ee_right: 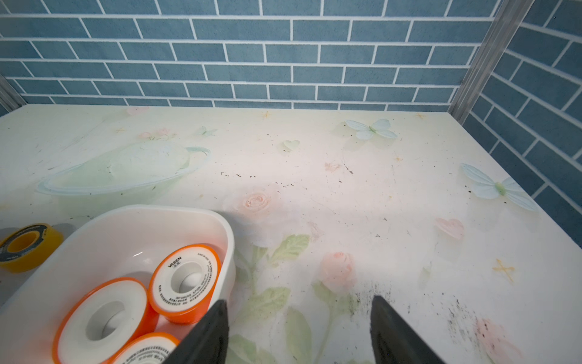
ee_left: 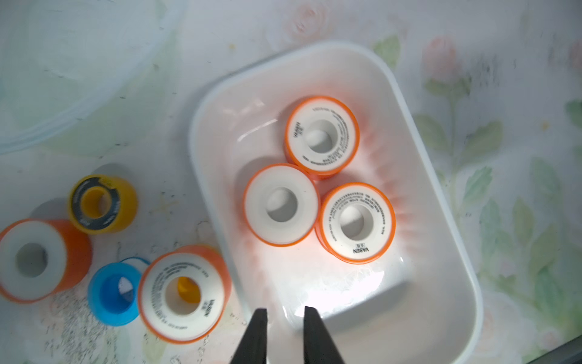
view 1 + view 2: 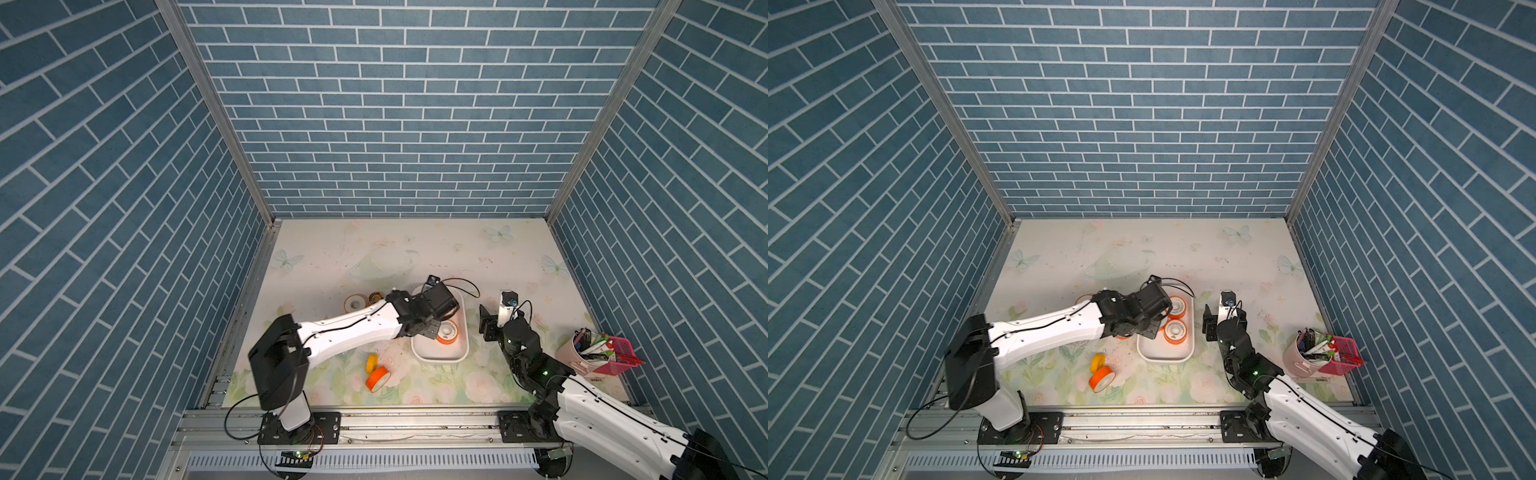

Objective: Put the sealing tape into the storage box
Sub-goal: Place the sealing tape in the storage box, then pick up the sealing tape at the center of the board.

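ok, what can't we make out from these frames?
Left gripper: only fingertips in the left wrist view; its own wrist hides it in both top views.
Blue spool: covered by the left arm in both top views.
One spool in the storage box: cut off at the right wrist view's edge.
Pen cup contents: too small.

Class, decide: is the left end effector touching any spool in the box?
Apart. The left wrist view shows the left end effector empty, with bare box floor between its fingertips and the spools.
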Tool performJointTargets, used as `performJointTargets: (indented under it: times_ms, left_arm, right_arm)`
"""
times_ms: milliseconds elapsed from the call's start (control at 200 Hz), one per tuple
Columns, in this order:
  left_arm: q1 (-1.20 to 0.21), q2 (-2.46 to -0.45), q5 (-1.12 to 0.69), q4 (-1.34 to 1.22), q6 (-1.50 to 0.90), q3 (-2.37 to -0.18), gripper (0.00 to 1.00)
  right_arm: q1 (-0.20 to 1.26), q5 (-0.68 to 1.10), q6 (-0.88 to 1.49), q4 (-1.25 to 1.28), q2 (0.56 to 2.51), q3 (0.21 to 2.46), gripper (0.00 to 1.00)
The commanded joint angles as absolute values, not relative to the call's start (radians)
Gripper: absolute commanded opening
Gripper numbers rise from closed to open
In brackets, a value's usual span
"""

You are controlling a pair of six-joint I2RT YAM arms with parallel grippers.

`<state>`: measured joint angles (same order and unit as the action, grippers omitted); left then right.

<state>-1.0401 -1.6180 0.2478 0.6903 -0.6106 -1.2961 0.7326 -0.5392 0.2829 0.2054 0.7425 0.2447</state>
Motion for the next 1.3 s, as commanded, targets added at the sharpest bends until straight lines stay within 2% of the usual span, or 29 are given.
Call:
performJointTargets:
  times_ms: [0, 70, 230, 365, 425, 510, 630, 720, 950, 1175, 1295]
  left_arm:
    - [-0.958, -1.479, 0.317, 0.725, -0.629, -1.203, 0.37]
    - [-0.878, -1.357, 0.311, 0.729, -0.628, -1.13, 0.48]
    - [-0.646, -1.12, 0.288, 0.773, -0.58, -1.012, 0.66]
    - [-0.476, -1.003, 0.29, 0.799, -0.524, -0.974, 0.88]
    - [-0.415, -0.966, 0.272, 0.786, -0.498, -0.957, 0.93]
    - [-0.345, -0.927, 0.225, 0.764, -0.473, -0.947, 0.95]
    - [-0.31, -0.884, 0.248, 0.736, -0.475, -0.935, 0.98]
    - [-0.304, -0.85, 0.223, 0.681, -0.476, -0.899, 0.99]
    - [-0.294, -0.841, 0.228, 0.671, -0.484, -0.888, 1.0]
    - [-0.293, -0.829, 0.242, 0.674, -0.492, -0.888, 1.0]
    - [-0.294, -0.819, 0.24, 0.672, -0.491, -0.887, 1.0]
  right_arm:
    - [0.73, -0.469, 0.266, 0.191, 0.783, 0.331, 0.73]
    - [0.73, -0.37, 0.245, 0.167, 0.842, 0.403, 0.75]
    - [0.734, -0.176, 0.232, 0.046, 1.063, 0.636, 0.78]
    - [0.765, -0.045, 0.201, -0.032, 1.28, 0.857, 0.79]
    - [0.794, -0.007, 0.176, -0.071, 1.384, 0.959, 0.8]
    - [0.836, 0.026, 0.144, -0.144, 1.537, 1.115, 0.81]
    - [0.877, 0.054, 0.117, -0.201, 1.734, 1.322, 0.83]
    - [0.902, 0.103, 0.101, -0.256, 1.875, 1.47, 0.88]
    - [0.973, 0.132, 0.058, -0.427, 2.23, 1.877, 0.94]
    - [1.017, 0.081, 0.022, -0.61, 2.487, 2.233, 1.0]
    - [1.027, 0.04, 0.012, -0.628, 2.536, 2.287, 1.0]
